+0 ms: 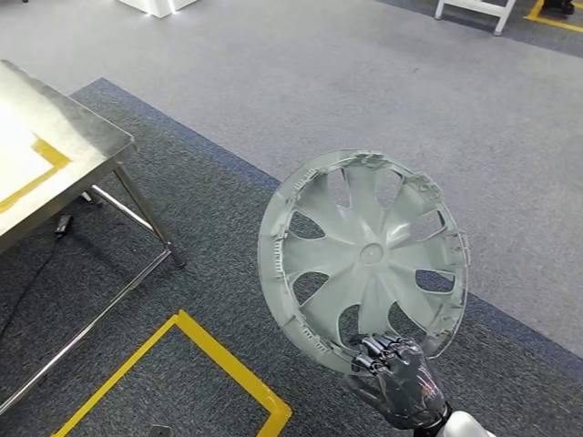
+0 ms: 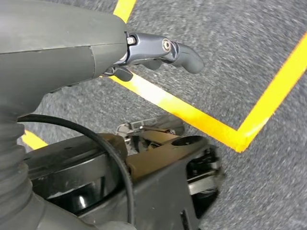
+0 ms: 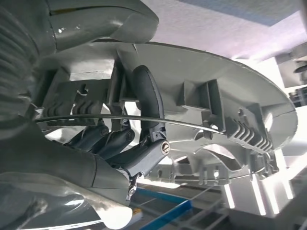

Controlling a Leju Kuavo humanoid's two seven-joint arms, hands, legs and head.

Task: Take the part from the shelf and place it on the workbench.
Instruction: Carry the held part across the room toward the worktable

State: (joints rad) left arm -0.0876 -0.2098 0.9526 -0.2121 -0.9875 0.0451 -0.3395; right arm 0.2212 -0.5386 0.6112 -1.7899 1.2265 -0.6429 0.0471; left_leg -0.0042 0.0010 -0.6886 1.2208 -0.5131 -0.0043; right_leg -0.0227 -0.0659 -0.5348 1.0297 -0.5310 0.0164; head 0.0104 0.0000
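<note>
So the right hand [image 1: 399, 378] has hold of the part, a grey plastic hubcap [image 1: 364, 255], gripping it at the bottom of the rim. The hubcap is up in the air over the carpet, tilted, with its ribbed back side and clips facing the robot's head camera. You can see carpet through the cutouts between the spokes. From the right wrist view the dark fingers [image 3: 147, 103] are curled through one of the openings and hooked around the rim of the hubcap [image 3: 224, 110], with the thick grey thumb pressing on the other side, so that's a proper closed grip, not just a touch. A thin wire ring runs along the inside of the rim there too.

The workbench [image 1: 48, 155] is off to the robot's left, a steel-topped table with yellow tape on the surface, well apart from the hubcap. Nothing I can see sits on the bit of top that's in shot. A black cable [image 1: 31, 273] trails on the floor under it.

The left hand [image 2: 159, 50] is hanging down over the carpet, holding nothing, with its fingers sticking out loosely and slightly bent at the tips. Below it are yellow floor tape lines [image 2: 203, 117] that meet at a corner. The same kind of yellow outline [image 1: 213, 355] is on the dark carpet in front of the robot.
</note>
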